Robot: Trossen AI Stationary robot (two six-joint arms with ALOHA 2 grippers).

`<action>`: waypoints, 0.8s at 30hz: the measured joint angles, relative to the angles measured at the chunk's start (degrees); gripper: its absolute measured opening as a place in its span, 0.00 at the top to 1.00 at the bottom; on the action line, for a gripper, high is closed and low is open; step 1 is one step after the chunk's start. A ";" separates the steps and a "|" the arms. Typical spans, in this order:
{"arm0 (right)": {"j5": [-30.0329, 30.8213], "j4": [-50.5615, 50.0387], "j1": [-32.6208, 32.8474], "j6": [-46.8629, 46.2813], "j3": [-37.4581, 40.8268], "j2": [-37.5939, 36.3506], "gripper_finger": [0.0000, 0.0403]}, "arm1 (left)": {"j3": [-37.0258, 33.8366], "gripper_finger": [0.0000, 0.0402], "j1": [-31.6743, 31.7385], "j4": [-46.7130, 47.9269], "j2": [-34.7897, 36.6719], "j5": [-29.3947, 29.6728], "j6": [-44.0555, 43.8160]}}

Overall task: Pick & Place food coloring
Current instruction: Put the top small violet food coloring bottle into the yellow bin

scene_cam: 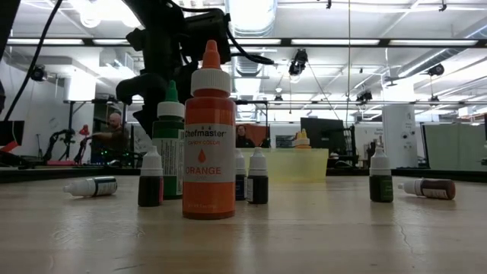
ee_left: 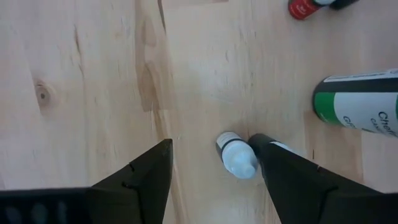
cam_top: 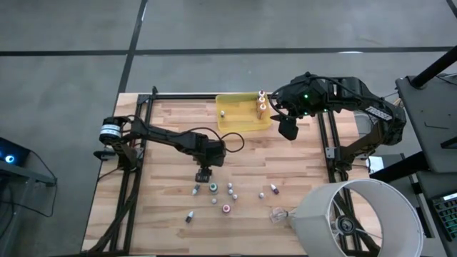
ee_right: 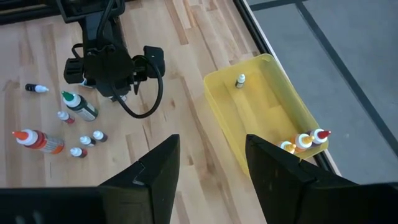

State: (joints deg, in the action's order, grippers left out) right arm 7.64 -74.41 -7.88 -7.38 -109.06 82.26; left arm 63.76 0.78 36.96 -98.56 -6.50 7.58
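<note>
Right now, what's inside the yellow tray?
The yellow tray holds one small white-capped bottle near one end and three orange- and red-capped bottles clustered in a corner. Its wall hides their bases.

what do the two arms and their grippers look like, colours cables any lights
Both arms are dark, near black, built of jointed segments. The left arm has a silver round cap at its base and a black cable looping beside its wrist; its left gripper has two wedge-shaped matte black fingers. The right arm carries a small green light and bundled cables; the right gripper has matching black fingers.
</note>
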 joint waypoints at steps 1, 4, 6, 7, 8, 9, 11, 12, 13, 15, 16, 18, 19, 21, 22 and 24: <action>0.00 0.02 0.00 -0.08 0.00 0.00 0.57 | 0.02 0.48 0.00 -0.01 0.00 -0.12 0.01; 0.00 0.06 0.00 -0.12 0.00 0.00 0.57 | -0.35 0.53 0.02 0.06 0.00 -1.28 0.07; 0.01 0.10 0.00 -0.12 0.00 0.00 0.57 | -0.37 0.56 0.02 -0.05 0.00 -1.73 0.10; 0.02 0.15 0.00 -0.12 0.00 0.00 0.57 | -0.37 0.57 0.02 -0.04 0.00 -1.76 0.11; 0.08 0.21 0.00 -0.12 0.00 0.00 0.57 | -0.37 0.58 0.02 -0.03 0.00 -1.77 0.11; 0.21 0.20 0.00 -0.12 0.00 0.00 0.57 | -0.37 0.59 0.02 -0.03 0.00 -1.77 0.11; 0.71 0.20 0.00 -0.11 0.00 0.00 0.57 | -0.37 0.61 0.02 -0.05 0.00 -1.77 0.11; 1.26 0.20 0.00 -0.12 0.00 0.00 0.57 | -0.37 0.61 0.02 -0.05 0.00 -1.77 0.11; 1.38 0.20 -0.02 -0.12 0.00 0.00 0.57 | -0.37 0.62 0.02 -0.05 0.00 -1.77 0.11; 1.44 0.20 -0.07 -0.12 0.00 0.00 0.57 | -0.37 0.62 0.02 -0.05 0.00 -2.01 0.05; 1.44 0.20 -0.07 -0.10 0.00 0.00 0.57 | -0.37 0.63 0.02 -0.05 0.00 -2.23 0.04; 1.46 0.20 -0.07 0.00 0.00 0.00 0.57 | -0.37 0.64 0.02 -0.05 0.00 -3.29 0.02; 1.46 0.20 -0.06 0.03 0.00 0.00 0.57 | -0.37 0.64 0.02 -0.05 0.00 -3.80 0.02; 1.48 0.20 -0.07 -0.01 0.00 0.00 0.57 | -0.37 0.66 0.02 -0.05 0.00 -4.63 0.04; 1.53 0.20 -0.04 -0.01 0.00 0.00 0.57 | -0.37 0.66 0.02 -0.05 0.00 -4.61 0.06; 1.53 0.20 -0.04 -0.03 0.00 0.00 0.57 | -0.37 0.68 0.02 -0.05 0.00 -4.60 0.11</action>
State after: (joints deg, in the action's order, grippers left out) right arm 9.17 -74.22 -7.92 -7.41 -109.06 82.26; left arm 63.40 0.80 36.91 -98.56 -11.10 7.68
